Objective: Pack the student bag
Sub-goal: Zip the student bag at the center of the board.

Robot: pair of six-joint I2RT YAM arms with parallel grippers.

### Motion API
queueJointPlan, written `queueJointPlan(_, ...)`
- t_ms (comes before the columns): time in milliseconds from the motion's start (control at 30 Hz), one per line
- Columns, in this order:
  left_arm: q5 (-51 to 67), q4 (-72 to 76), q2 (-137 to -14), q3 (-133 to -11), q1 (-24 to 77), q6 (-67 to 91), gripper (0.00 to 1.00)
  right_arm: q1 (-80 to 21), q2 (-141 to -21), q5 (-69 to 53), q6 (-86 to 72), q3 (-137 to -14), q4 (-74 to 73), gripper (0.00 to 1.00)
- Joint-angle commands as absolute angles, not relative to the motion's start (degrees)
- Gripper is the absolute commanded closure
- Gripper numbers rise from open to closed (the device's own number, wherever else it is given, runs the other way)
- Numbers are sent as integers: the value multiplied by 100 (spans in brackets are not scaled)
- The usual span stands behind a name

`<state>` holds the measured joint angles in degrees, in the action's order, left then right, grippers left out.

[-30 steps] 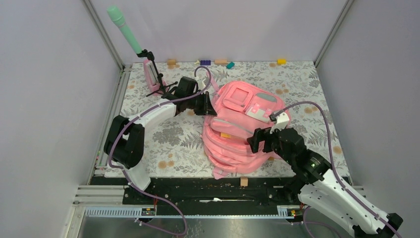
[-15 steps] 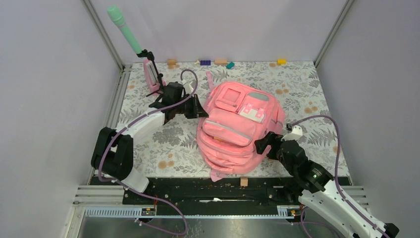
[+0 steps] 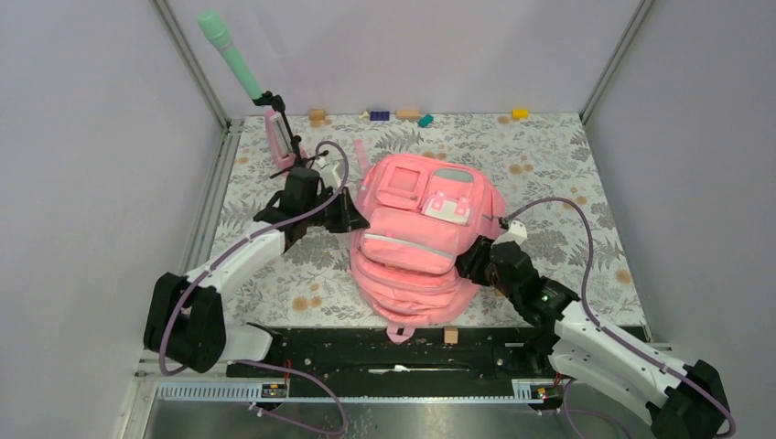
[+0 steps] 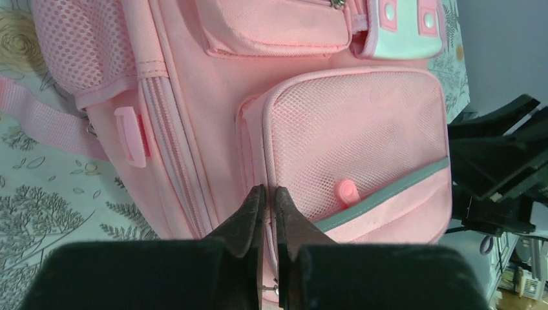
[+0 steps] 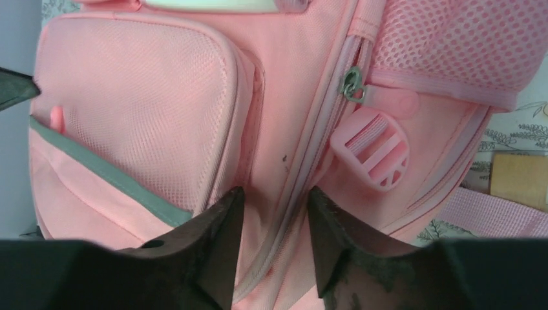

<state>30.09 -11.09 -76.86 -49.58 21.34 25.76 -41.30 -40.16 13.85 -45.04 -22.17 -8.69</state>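
The student bag (image 3: 412,247), a big soft pink backpack, lies face up in the middle of the floral table. My left gripper (image 3: 355,219) is at the bag's left side. In the left wrist view it (image 4: 269,190) is shut on a thin seam beside the mesh front pocket (image 4: 349,129). My right gripper (image 3: 471,265) sits against the bag's right side. In the right wrist view its jaws (image 5: 274,194) stand half closed, with a ridge of bag fabric and zipper line (image 5: 323,142) between both fingers. A pink strap buckle (image 5: 375,152) shows just beyond.
A green microphone (image 3: 229,50) on a black stand and a small pink metronome (image 3: 277,137) stand at the back left. Small coloured blocks (image 3: 379,115) line the back edge. A wooden block (image 3: 450,336) lies at the front edge. Walls close in on both sides.
The bag has slid left and toward the near edge, drawn along by my left arm. My right gripper followed it, lowered against its right side and began closing from wide open around the fabric.
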Motion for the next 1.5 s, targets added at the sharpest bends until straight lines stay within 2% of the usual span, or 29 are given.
queueJointPlan(0,3092,-1216,-7070,-4665,2153,2498,100,-4135,-4324,1411,-4400,-2454,171,64)
queueJointPlan(33,3056,-1189,-6961,-4587,2153,2548,99,-4134,-4402,1500,-4274,-2534,175,72)
queueJointPlan(67,3012,-1164,-6842,-4522,2153,2587,93,-4131,-4483,1595,-4135,-2612,176,81)
queueJointPlan(133,2881,-1150,-6580,-4448,2153,2602,74,-4055,-4683,1668,-3899,-2789,176,93)
queueJointPlan(200,2703,-1138,-6265,-4359,2153,2585,45,-3950,-4874,1578,-3644,-2984,175,100)
queueJointPlan(300,2531,-940,-5604,-4019,2157,2677,19,-3639,-5258,1190,-3237,-3339,165,100)
queueJointPlan(400,2539,-430,-4871,-3294,2166,2870,7,-3288,-5658,702,-3016,-3750,149,100)
queueJointPlan(500,2489,-70,-4160,-2708,2171,3007,3,-2906,-6086,86,-2762,-4116,149,100)
queueJointPlan(633,2498,227,-3602,-2127,2178,3204,1,-2405,-6592,-842,-2547,-4569,149,100)
queueJointPlan(800,2606,507,-3650,-1855,2180,3263,1,-1941,-7162,-1770,-2451,-5063,141,100)
queueJointPlan(1000,2629,1107,-4188,-1706,2175,3141,12,-1702,-7205,-2026,-2399,-5148,44,99)
queueJointPlan(1133,2527,1419,-4584,-1666,2171,2991,15,-1674,-6993,-1993,-2295,-5014,-146,87)
queueJointPlan(1367,2764,2102,-5093,-1478,2171,2966,41,-1661,-6744,-1861,-2097,-4993,-484,73)
queueJointPlan(1467,2688,2118,-5178,-1433,2167,2899,48,-1659,-6631,-1856,-2087,-4947,-501,66)
